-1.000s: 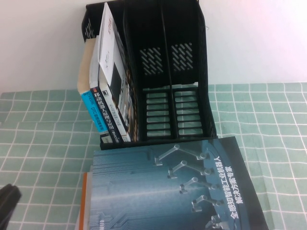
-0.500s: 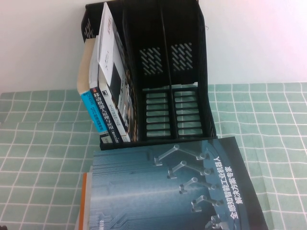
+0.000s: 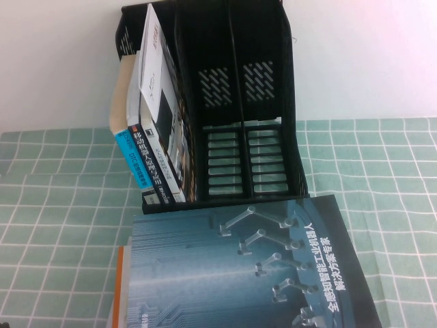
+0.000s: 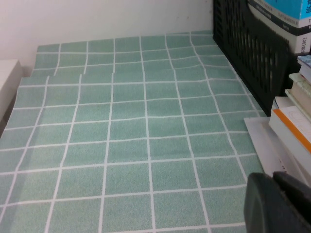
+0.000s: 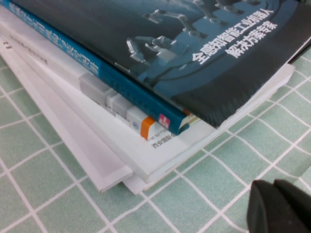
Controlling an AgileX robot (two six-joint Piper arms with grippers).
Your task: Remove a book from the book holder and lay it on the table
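The dark blue book (image 3: 239,273) with grey robot arms and a white Chinese title lies flat on top of a stack of books on the mint-green grid table (image 3: 61,205), just in front of the black book holder (image 3: 266,41). It also shows in the right wrist view (image 5: 194,29). My left gripper (image 4: 273,176) is shut and empty, low over the cloth to the left of the stack. My right gripper (image 5: 273,184) is shut and empty, low over the cloth by the stack's corner. Neither gripper touches the book.
The holder's left slot holds a white book (image 3: 156,75), a black-spined book (image 3: 151,160) and a light-blue-spined book (image 3: 131,157); its two right slots (image 3: 246,160) stand bare. White and orange-edged books (image 5: 112,141) lie under the blue book. A white wall stands behind.
My left gripper, a dark shape at the high view's lower left corner a second ago, has drawn back out of that view. The book and the stack have not moved.
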